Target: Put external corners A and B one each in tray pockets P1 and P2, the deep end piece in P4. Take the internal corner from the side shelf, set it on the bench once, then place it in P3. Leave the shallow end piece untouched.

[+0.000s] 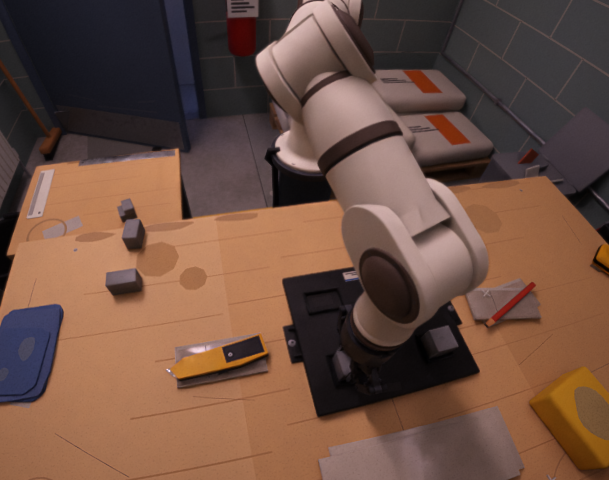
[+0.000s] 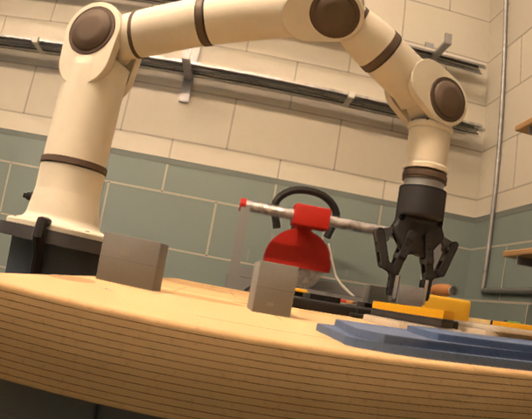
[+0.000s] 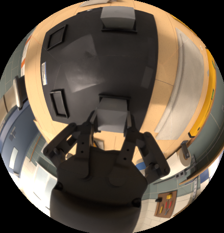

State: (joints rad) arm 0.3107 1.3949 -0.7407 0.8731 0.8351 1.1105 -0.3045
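A grey external corner block (image 3: 111, 117) sits at the mouth of a pocket of the black tray (image 1: 377, 336), with my gripper's (image 3: 111, 122) two fingers closed on its sides. My gripper (image 2: 409, 288) stands upright, low over the tray's front left part, block (image 1: 340, 363) in its grasp. A second grey block (image 1: 439, 341) rests in the pocket at the tray's right side. Two more tray pockets (image 3: 56, 37) lie open. On the bench's far left stand two grey pieces (image 1: 133, 233) (image 1: 123, 281), and a smaller grey piece (image 1: 126, 209) sits on the side shelf.
Behind the bench stand the arm's pedestal, a dark door and stacked bags. A yellow tool (image 1: 222, 356) lies left of the tray, a red pencil (image 1: 510, 304) on a cloth to its right, a yellow box (image 1: 583, 416) at the front right, blue pads (image 1: 23, 351) far left.
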